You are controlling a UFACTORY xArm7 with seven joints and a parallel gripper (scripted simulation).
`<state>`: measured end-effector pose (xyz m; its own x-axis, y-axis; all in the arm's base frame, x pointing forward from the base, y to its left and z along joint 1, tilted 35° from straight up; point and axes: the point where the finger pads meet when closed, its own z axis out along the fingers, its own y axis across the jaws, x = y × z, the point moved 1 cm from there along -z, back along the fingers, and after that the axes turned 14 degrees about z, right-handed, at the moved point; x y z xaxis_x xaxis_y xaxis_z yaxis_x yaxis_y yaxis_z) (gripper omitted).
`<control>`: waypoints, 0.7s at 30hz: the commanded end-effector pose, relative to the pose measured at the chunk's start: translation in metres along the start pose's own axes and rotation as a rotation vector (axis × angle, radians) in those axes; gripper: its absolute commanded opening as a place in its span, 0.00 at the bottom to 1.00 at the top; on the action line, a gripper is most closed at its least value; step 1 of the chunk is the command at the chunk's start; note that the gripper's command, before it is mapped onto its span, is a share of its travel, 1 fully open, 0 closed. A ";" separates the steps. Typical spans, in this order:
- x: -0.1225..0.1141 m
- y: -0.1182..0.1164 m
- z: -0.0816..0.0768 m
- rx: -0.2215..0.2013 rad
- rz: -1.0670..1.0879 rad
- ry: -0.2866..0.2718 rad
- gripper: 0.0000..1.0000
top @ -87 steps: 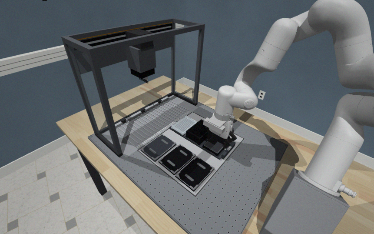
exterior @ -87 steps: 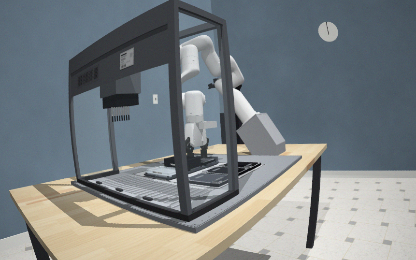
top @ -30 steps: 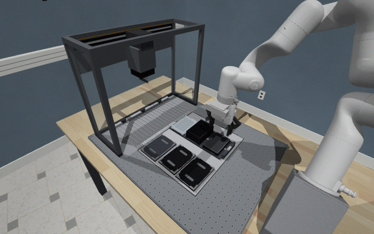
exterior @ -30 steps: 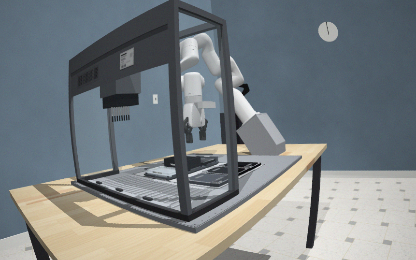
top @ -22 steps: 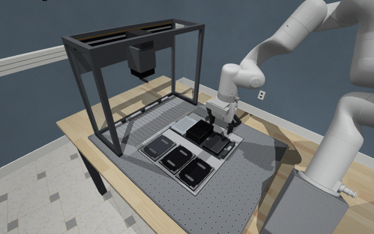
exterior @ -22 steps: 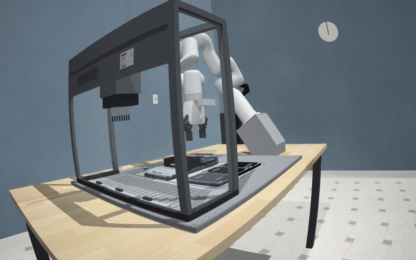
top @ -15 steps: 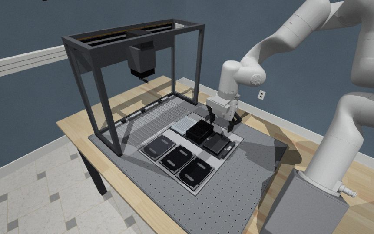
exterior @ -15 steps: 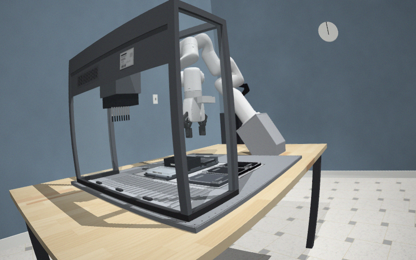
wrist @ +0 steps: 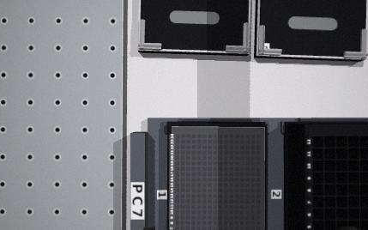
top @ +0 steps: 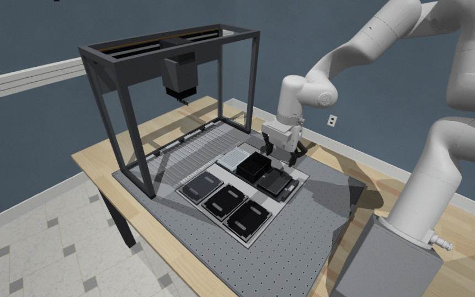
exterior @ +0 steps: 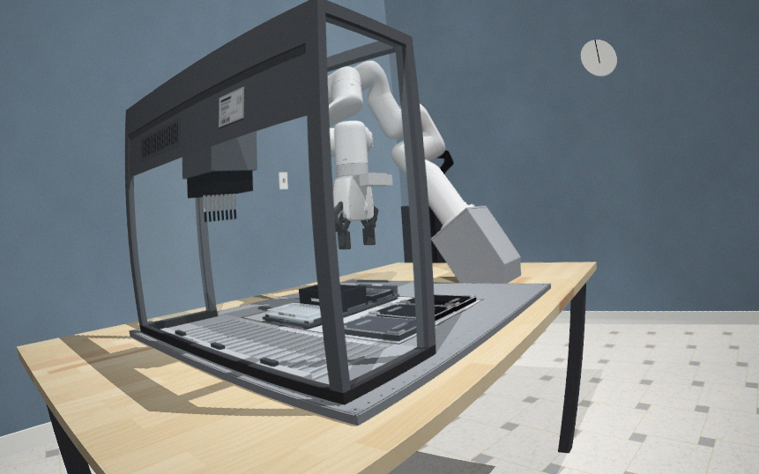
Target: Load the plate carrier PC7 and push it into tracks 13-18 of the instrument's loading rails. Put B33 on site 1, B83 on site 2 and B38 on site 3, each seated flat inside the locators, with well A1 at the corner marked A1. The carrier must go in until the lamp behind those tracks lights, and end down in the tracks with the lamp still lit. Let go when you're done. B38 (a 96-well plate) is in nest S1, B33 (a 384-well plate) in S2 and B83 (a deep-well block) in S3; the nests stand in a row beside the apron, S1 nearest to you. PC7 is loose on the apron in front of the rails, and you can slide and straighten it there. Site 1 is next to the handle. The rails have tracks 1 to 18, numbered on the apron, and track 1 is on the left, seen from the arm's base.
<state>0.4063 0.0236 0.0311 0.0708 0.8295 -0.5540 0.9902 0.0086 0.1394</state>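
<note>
The carrier PC7 [top: 264, 175] lies on the white apron in front of the rails, handle end [top: 291, 189] toward the arm's base. The dark 384-well plate B33 [top: 275, 181] sits on site 1, the black deep-well block B83 [top: 254, 166] on site 2, and the white 96-well plate B38 [top: 233, 158] on site 3, nearest the rails. In the wrist view B33 [wrist: 218, 176] lies inside its locators beside the PC7 label [wrist: 137, 200], with B83 [wrist: 344, 180] to its right. My gripper [top: 281, 155] is open and empty, hovering above the carrier's far side; its fingers are out of the wrist view.
Three empty black nests [top: 201, 186] [top: 224, 201] [top: 247, 219] stand in a row beside the carrier. The ribbed loading rails [top: 195, 151] lie under the dark instrument frame [top: 169, 47], with its pipetting head [top: 180, 77] overhead. A perforated grey baseplate [top: 290, 251] surrounds the apron.
</note>
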 end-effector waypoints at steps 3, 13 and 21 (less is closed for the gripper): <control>0.021 0.013 0.000 -0.004 0.001 0.002 1.00; 0.055 0.033 0.003 -0.004 0.001 0.003 1.00; 0.090 0.054 0.006 -0.004 0.001 0.003 1.00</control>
<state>0.4580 0.0855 -0.0113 0.0720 0.8305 -0.5524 0.9898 0.0088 0.1422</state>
